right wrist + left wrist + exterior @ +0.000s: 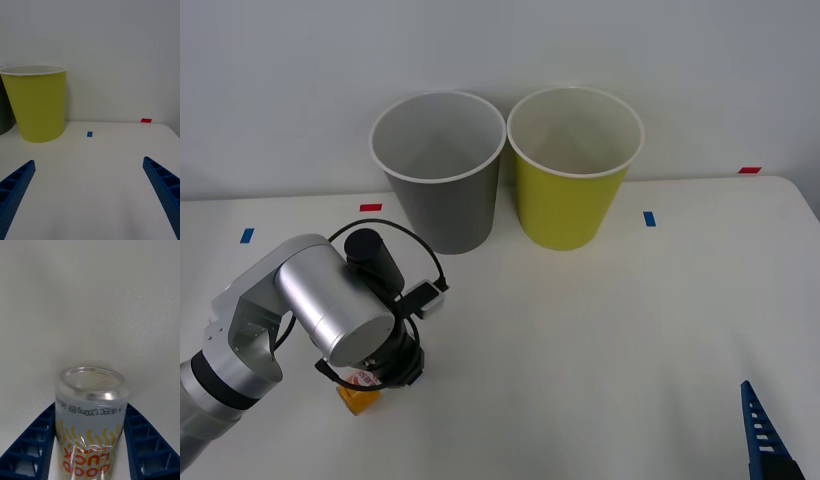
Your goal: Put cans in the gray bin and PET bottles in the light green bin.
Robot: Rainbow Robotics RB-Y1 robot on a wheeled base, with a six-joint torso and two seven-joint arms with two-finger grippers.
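Observation:
A slim can [90, 420] with a silver top and orange lettering sits between the blue fingers [33, 438] of my left gripper [91, 408], which press on both its sides. From the front, only the can's orange end [360, 397] peeks out under the left wrist, low over the table's front left. The gray bin [442, 190] and the light green bin [572, 185] stand side by side at the back, both upright. My right gripper [89, 161] is open and holds nothing, at the front right, with one finger [762, 432] showing there.
Small blue [649, 218] and red [370, 207] tape marks dot the white table [610, 330]. A plain wall rises right behind the bins. Bare tabletop lies between the left gripper and the bins.

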